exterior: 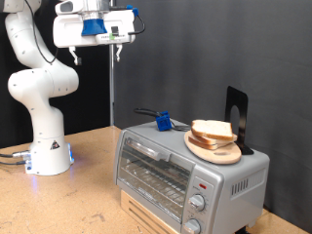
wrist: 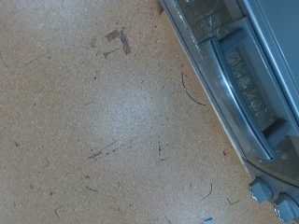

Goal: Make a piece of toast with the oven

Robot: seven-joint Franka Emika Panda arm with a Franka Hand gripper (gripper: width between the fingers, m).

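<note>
The oven (exterior: 166, 175) stands on the wooden table at the exterior view's lower right, with its glass door shut. Two slices of bread lie stacked on a round wooden plate (exterior: 216, 149) on top of the oven. My gripper (exterior: 114, 39) hangs high above the table, up and to the exterior view's left of the oven, and touches nothing. The wrist view looks down on the oven's door and handle (wrist: 238, 89) and its two knobs (wrist: 263, 190). The fingers do not show in the wrist view.
A blue object (exterior: 163, 122) with a black handle lies on the oven's top. A black stand (exterior: 237, 115) rises behind the plate. The oven rests on a pale box (exterior: 146, 210). The arm's white base (exterior: 49, 146) stands on the table (wrist: 93, 112) at the left.
</note>
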